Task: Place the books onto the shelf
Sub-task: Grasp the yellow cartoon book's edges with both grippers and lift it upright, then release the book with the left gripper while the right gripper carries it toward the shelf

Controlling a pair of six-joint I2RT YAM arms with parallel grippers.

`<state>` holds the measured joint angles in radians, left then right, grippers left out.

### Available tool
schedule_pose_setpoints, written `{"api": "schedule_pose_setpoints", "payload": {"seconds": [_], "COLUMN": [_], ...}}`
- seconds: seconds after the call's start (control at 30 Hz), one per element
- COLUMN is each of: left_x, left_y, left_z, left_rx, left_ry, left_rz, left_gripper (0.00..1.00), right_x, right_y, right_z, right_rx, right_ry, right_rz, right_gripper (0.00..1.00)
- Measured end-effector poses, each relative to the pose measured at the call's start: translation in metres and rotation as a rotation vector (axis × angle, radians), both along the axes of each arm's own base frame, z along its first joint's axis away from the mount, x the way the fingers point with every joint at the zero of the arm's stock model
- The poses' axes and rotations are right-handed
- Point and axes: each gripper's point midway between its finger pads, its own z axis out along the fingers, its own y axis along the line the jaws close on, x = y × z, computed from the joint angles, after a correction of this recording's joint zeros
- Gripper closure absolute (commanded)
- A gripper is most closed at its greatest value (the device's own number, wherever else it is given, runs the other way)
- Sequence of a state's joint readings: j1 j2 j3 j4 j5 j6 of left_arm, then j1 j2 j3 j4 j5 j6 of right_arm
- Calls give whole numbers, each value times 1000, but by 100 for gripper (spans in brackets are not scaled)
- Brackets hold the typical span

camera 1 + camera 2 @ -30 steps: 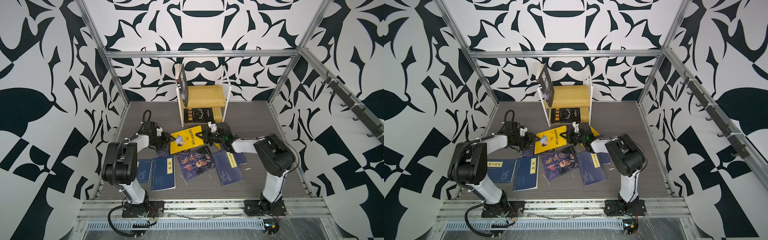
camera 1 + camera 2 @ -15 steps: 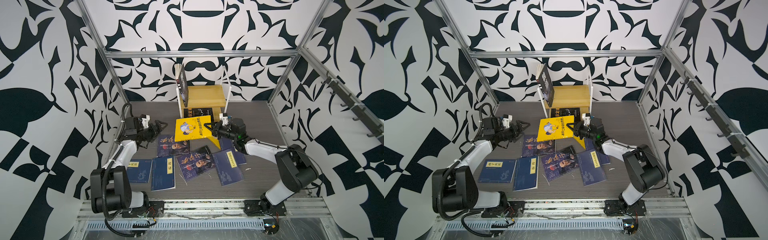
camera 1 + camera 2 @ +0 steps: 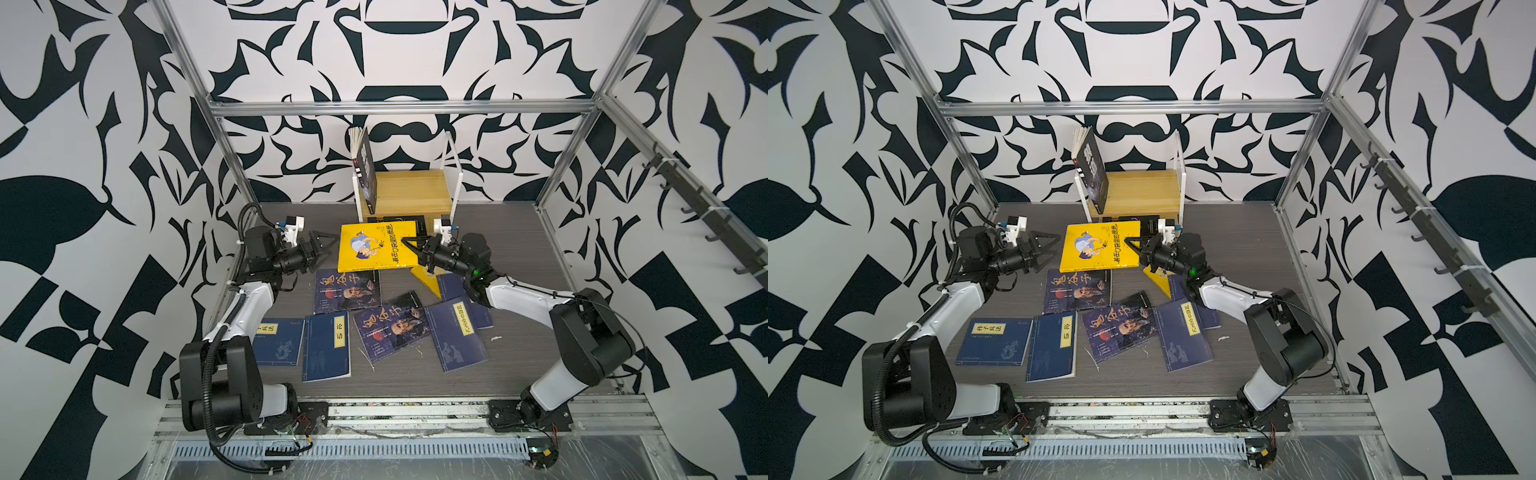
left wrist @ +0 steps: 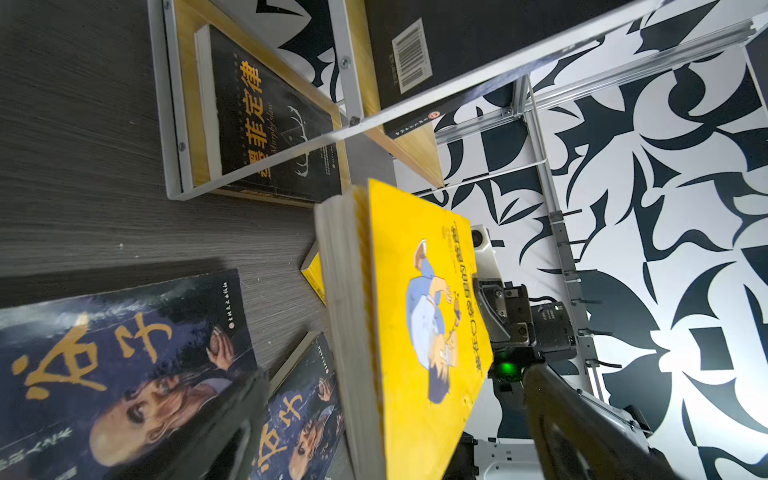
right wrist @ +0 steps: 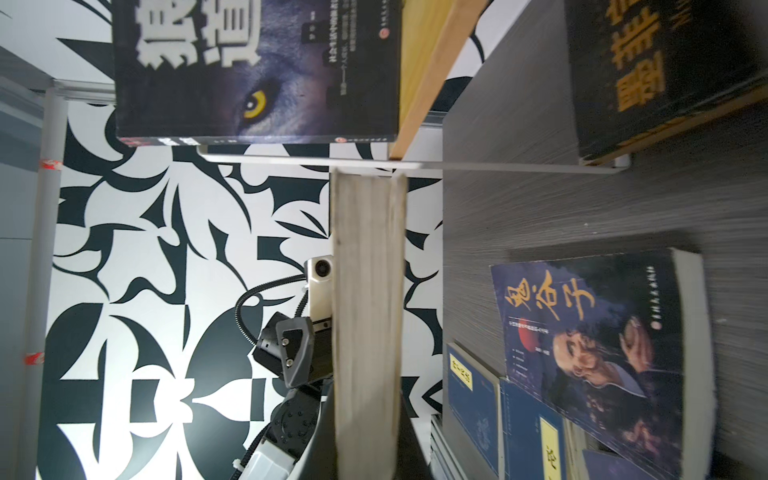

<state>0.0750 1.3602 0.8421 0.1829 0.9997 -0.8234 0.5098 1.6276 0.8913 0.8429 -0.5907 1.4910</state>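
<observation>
The right gripper (image 3: pixel 409 248) is clamped on one short edge of a yellow cartoon book (image 3: pixel 374 247), the edge that carries the title line, and holds it clear of the grey table (image 3: pixel 507 249). The book is roughly level, cover up. Its long axis runs left to right in both top views, across the front of the shelf (image 3: pixel 409 193). Its paper page block faces the left gripper (image 3: pixel 326 249), whose fingers are spread wide around nothing, with a clear gap to that edge.

In a top view the book's far edge lies close to the shelf's lower front, overlapping the black book (image 3: pixel 395 219) that lies flat on the bottom board. On the top board a dark wolf-cover book (image 3: pixel 368 174) stands at the left end, with bare wood to its right.

Below the lifted book lie a navy portrait book (image 3: pixel 347 291) and a second yellow book (image 3: pixel 426 280). Nearer the arm bases lie another portrait book (image 3: pixel 392 328) and navy books with yellow strips (image 3: pixel 326 345).
</observation>
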Motion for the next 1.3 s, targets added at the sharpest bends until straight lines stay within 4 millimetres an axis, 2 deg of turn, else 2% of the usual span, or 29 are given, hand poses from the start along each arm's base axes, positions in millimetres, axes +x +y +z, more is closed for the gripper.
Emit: {"api": "schedule_pose_setpoints", "payload": {"seconds": [0.1, 0.17, 0.37, 0.43, 0.53, 0.57, 0.73, 0.9, 1.0, 1.17, 1.23, 1.3], "left_x": [-5, -7, -8, -6, -5, -5, -7, -6, -4, -1, 1, 1], "left_y": [-9, -14, -17, -14, -10, -10, -9, 0, 6, 10, 10, 11], "left_z": [-6, -6, -4, -2, -1, 0, -4, -12, -16, -18, -17, -16], "left_rx": [-9, -14, -22, -23, -25, -24, -10, 0, 9, 23, 28, 31], "left_ry": [26, 33, 42, 45, 48, 44, 49, 90, 102, 121, 118, 118], "left_rz": [-22, -35, -44, -37, -28, -31, -37, -3, 23, 45, 50, 52], "left_gripper": [3, 12, 51, 66, 93, 100, 100, 100, 100, 100, 100, 100], "right_x": [0, 0, -1, 0, -1, -1, -2, -7, -15, -27, -32, -42], "right_y": [11, 18, 27, 27, 28, 27, 25, 7, -9, -33, -32, -22], "right_z": [7, 8, -3, -4, -4, -5, -16, -41, -34, -5, 2, 8], "right_rx": [34, 48, 47, 47, 47, 44, 19, -120, -238, -437, -535, -661], "right_ry": [-14, -17, 8, 8, 5, 11, 23, 28, -37, -215, -298, -420], "right_rz": [21, 33, 51, 51, 55, 53, 53, 26, -8, -70, -83, -75], "right_gripper": [100, 100, 100, 100, 100, 95, 67, 49, 45, 43, 41, 40]}}
